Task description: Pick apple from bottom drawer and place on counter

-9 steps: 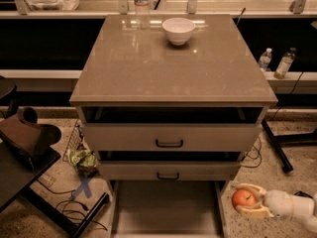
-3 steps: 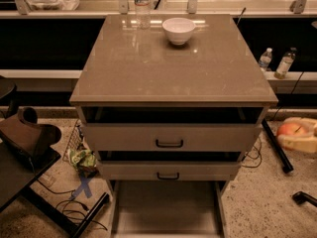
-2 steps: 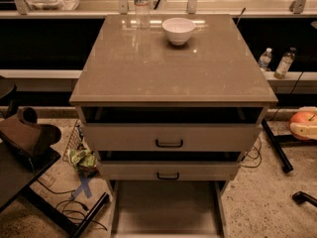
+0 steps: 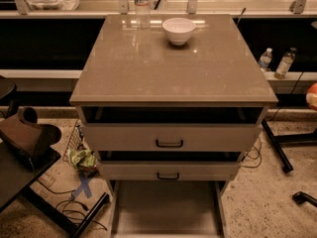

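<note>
Showing only as a red-orange sliver at the right edge of the camera view, the apple (image 4: 313, 96) sits off to the right of the cabinet, well apart from it and at about the height of the counter's front lip in the picture. So little of it is visible that its stem, the way it points and any long axis cannot be told; the part that shows is simply rounded. The gripper is mostly outside the picture, past that same right edge, and it is clamped on the fruit. To the left, the counter (image 4: 173, 68) spreads as a glossy grey-beige slab, with a white bowl (image 4: 178, 30) standing upright near its far edge and a clear water bottle (image 4: 142, 5) just left of the bowl. Below the slab, the top drawer (image 4: 169, 137) and the middle drawer (image 4: 168, 171), each with a black handle, stand slightly out. Lowest, the bottom drawer (image 4: 166, 209) is pulled far out toward the camera, its flat floor showing between the side rails. Two small bottles (image 4: 275, 61) stand on the ledge behind the cabinet's right side, and a green packet (image 4: 83, 158) lies on the speckled floor at the left.
</note>
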{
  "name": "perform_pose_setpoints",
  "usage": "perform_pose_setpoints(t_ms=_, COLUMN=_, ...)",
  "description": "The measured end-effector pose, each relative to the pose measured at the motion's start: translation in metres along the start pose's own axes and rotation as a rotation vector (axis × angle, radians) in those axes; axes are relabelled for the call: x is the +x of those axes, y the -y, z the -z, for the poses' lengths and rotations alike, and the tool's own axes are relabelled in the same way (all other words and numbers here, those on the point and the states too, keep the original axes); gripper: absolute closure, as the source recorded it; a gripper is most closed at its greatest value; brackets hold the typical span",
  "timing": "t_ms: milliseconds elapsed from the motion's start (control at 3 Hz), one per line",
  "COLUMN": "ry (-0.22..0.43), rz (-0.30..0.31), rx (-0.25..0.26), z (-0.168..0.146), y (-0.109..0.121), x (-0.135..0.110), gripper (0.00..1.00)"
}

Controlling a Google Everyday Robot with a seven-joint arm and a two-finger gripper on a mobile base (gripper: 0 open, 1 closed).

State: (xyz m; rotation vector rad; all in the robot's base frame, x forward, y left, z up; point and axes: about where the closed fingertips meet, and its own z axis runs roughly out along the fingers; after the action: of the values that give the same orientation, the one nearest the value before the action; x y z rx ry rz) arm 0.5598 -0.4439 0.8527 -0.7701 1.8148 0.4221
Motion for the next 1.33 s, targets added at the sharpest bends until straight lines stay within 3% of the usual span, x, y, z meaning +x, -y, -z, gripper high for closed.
perform_pose_setpoints(t_ms=333, ry=0.076, rz=0.047, rx=-0.025, z=-0.014, y=-0.006, x=-0.049, gripper=1.00)
perform_pose_setpoints(t_ms=667, ry=0.183, rz=0.067, rx=-0.124, z=-0.050, y=-0.030, x=-0.104, gripper=1.00)
perform_pose_setpoints(t_ms=1000, ry=0.183, rz=0.067, rx=-0.124, z=-0.050, y=-0.030, x=-0.104, gripper=1.00)
perform_pose_setpoints(t_ms=1333, ry=0.171, rz=0.048, rx=-0.135, z=-0.085, y=-0.031, x=-0.122, gripper=1.00)
